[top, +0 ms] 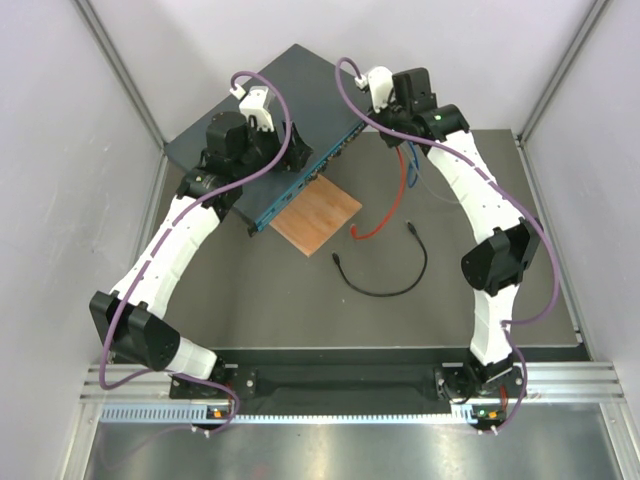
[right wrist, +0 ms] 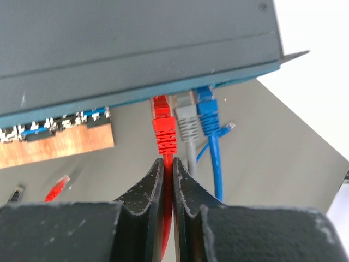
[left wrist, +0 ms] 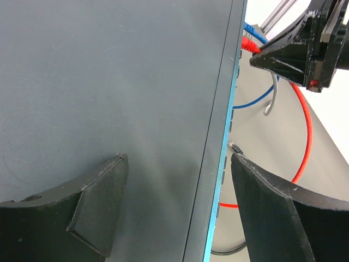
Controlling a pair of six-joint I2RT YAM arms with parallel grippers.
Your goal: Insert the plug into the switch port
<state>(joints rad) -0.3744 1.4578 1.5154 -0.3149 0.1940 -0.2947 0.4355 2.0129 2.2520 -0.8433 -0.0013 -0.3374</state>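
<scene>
The switch (top: 285,105) is a flat dark slate-grey box at the back, with its teal front edge (top: 310,175) facing right and towards me. In the right wrist view a red plug (right wrist: 163,123) sits in a port at the switch's (right wrist: 136,49) front edge, beside a grey plug (right wrist: 187,117) and a blue plug (right wrist: 208,112). My right gripper (right wrist: 168,164) is shut on the red cable just behind the plug's boot; it also shows in the top view (top: 388,128). My left gripper (left wrist: 180,180) is open, one finger (left wrist: 101,199) over the switch's top, the other (left wrist: 267,213) past the teal edge (left wrist: 223,164).
A brown wooden board (top: 317,217) lies against the switch's front edge. A loose black cable (top: 385,285) curves on the grey mat, and the red cable (top: 385,215) trails down from the switch. Metal frame posts and white walls stand on both sides.
</scene>
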